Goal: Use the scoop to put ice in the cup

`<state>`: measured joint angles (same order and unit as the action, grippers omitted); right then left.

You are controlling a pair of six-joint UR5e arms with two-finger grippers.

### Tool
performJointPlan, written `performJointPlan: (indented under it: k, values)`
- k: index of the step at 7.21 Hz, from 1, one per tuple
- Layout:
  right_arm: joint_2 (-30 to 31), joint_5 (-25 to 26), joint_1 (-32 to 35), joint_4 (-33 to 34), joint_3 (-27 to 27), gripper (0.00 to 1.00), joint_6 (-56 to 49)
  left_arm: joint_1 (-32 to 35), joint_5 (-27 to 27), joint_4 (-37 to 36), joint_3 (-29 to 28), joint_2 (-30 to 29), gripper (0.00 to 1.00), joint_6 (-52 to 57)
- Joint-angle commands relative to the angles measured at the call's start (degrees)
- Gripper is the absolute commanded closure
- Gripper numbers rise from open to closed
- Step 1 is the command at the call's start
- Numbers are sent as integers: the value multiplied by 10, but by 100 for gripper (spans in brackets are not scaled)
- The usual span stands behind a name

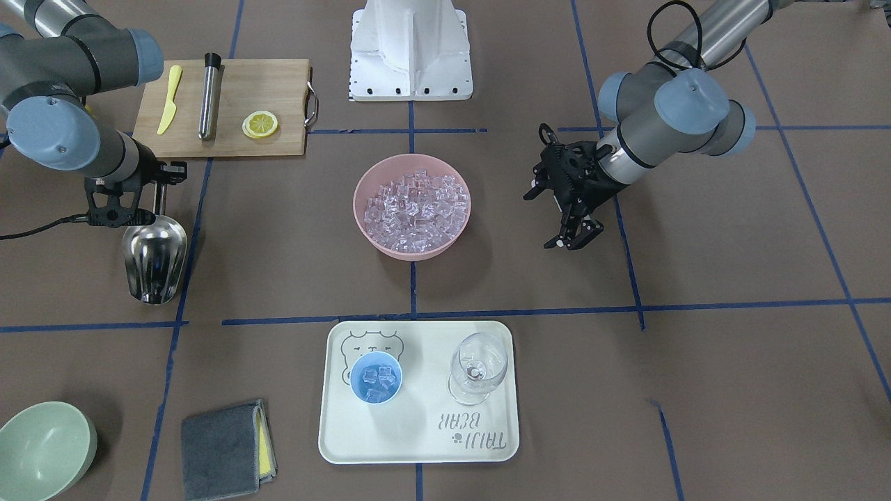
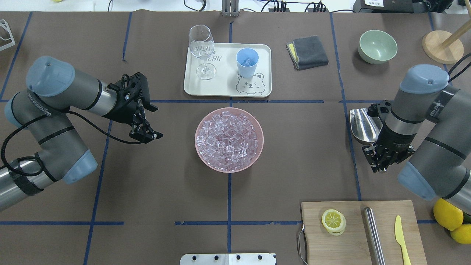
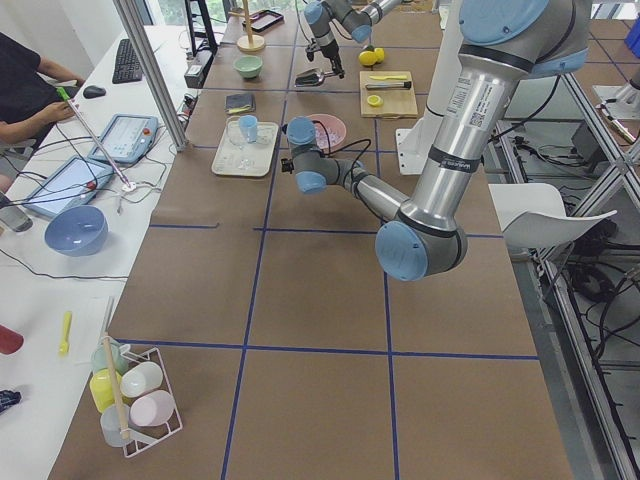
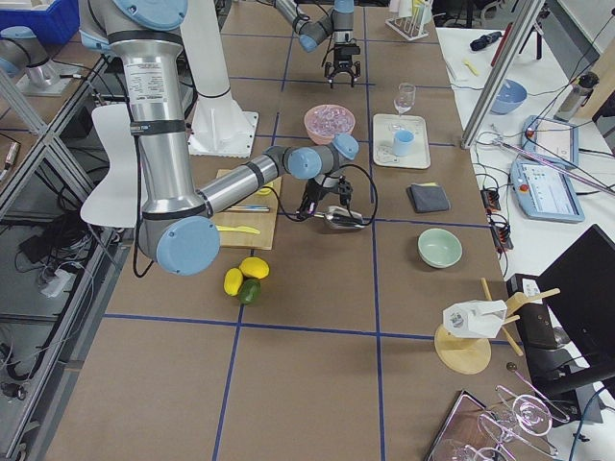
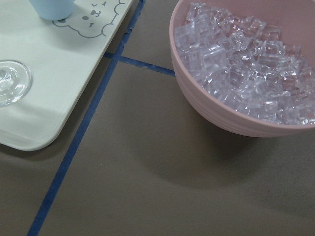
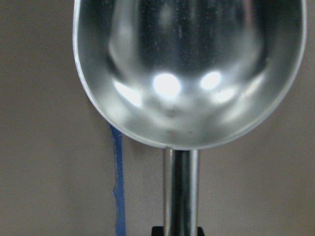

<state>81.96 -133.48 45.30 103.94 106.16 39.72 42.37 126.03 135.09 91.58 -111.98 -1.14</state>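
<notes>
The ice (image 1: pixel 412 205) fills a pink bowl (image 1: pixel 362 209) at the table's middle. The light-blue cup (image 1: pixel 376 377) stands on a white tray (image 1: pixel 418 445) and holds a few cubes. It also shows at the top left of the left wrist view as the cup (image 5: pixel 51 7). My right gripper (image 2: pixel 381 162) is shut on the bar handle of the steel scoop (image 2: pixel 362 127). The scoop's trough (image 6: pixel 187 73) is empty and low over the brown table. My left gripper (image 1: pixel 574 240) hangs open and empty beside the bowl.
A clear wine glass (image 1: pixel 477 369) shares the tray. A wooden board (image 1: pixel 223 104) carries a lemon slice, a yellow knife and a steel cylinder. A green bowl (image 1: pixel 42 449) and a grey cloth (image 1: pixel 226 449) lie toward the operators' side. Lemons (image 2: pixel 450 217) sit by the right arm.
</notes>
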Motion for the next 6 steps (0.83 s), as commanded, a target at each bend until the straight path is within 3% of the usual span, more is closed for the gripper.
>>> performJointPlan:
  k: [1, 2, 3, 4, 6]
  values:
    - [0, -2, 0, -1, -4, 79, 1, 0, 0, 0, 0, 0, 0, 0]
    - [0, -5, 0, -1, -4, 42, 1, 0, 0, 0, 0, 0, 0, 0]
    - [0, -6, -1, -1, -5, 15, 2, 1, 0, 0, 0, 0, 0, 0]
    - [0, -6, 0, 0, -6, 5, 1, 3, 0, 0, 0, 0, 0, 0]
    - [-3, -6, 0, -1, 2, 0, 17, 11, 0, 0, 0, 0, 0, 0]
